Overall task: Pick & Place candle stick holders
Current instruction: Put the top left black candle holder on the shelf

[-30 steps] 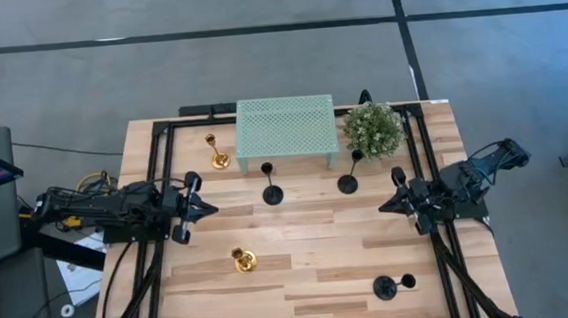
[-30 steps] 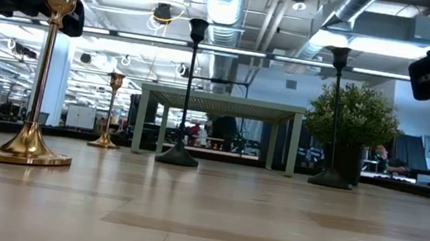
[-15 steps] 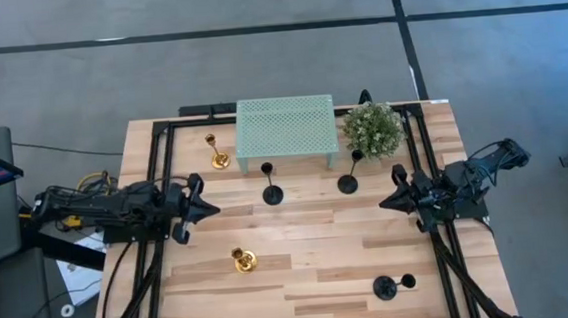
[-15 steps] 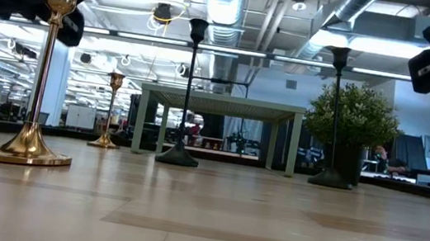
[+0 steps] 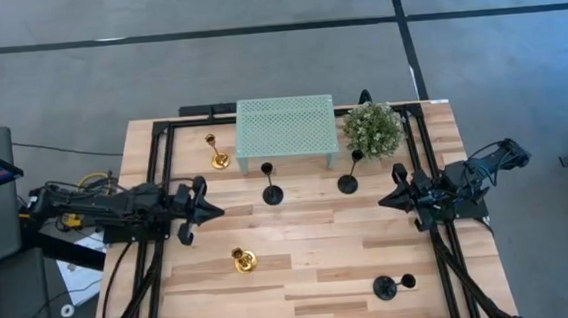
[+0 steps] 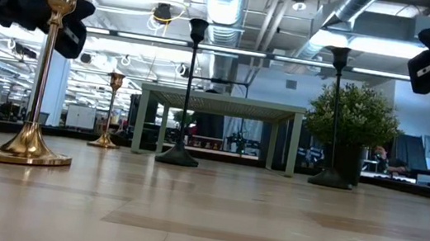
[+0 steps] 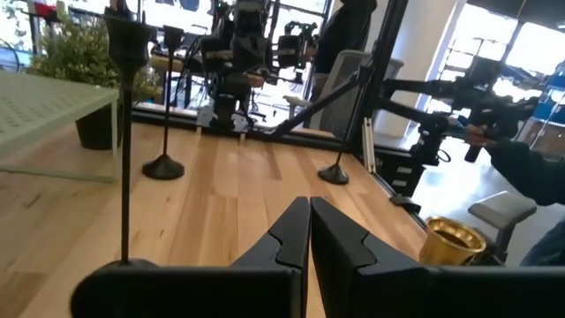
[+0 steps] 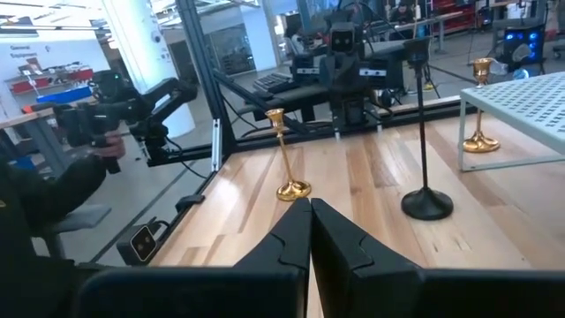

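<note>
I am two dark arms over a wooden table [image 5: 310, 247]. My left claw [image 5: 211, 212] hangs above the table's left side, its fingers pressed together and holding nothing; my right claw [image 5: 384, 204] hangs above the right side, also closed and empty, pointing inward toward the left one. Nearest the front edge, a black holder [image 5: 383, 287] stands at the right corner, and a gold holder [image 5: 243, 260] stands left of centre, just ahead of my left claw. From table height, this near gold holder [image 6: 39, 64] looms tall at the left. Farther back, between my claws, two more black holders stand upright: one [image 5: 271, 192] in front of the mint stand [image 5: 285, 125], the other [image 5: 348, 183] in front of the plant [image 5: 372, 129]. Beyond them, a second gold holder [image 5: 218, 159] stands just left of the stand, near the back-left of the table. All five holders stand apart from one another and from my claws.
</note>
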You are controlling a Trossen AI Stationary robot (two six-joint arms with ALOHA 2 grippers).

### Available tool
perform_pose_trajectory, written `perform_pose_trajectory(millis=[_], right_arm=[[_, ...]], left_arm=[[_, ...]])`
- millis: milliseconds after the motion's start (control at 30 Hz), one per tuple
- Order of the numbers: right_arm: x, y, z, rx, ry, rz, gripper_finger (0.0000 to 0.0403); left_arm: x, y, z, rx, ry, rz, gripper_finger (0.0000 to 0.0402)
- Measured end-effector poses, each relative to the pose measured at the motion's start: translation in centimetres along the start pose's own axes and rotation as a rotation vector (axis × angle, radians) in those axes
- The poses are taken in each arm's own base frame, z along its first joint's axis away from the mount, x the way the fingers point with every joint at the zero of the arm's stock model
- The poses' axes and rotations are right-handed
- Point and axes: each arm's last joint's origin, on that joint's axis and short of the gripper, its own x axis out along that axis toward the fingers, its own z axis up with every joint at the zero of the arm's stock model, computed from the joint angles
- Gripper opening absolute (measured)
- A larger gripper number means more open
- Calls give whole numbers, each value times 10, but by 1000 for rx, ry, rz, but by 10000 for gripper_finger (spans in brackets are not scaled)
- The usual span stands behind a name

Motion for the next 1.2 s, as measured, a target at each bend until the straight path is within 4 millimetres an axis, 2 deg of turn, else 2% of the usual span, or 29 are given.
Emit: perform_pose_trajectory(millis=[500, 1200], right_arm=[[0, 0, 0, 0, 1, 4, 0], [0, 0, 0, 0, 2, 3, 0]], left_arm=[[3, 1, -3, -2, 28, 4, 13], [3, -1, 8, 33, -82, -13, 13]])
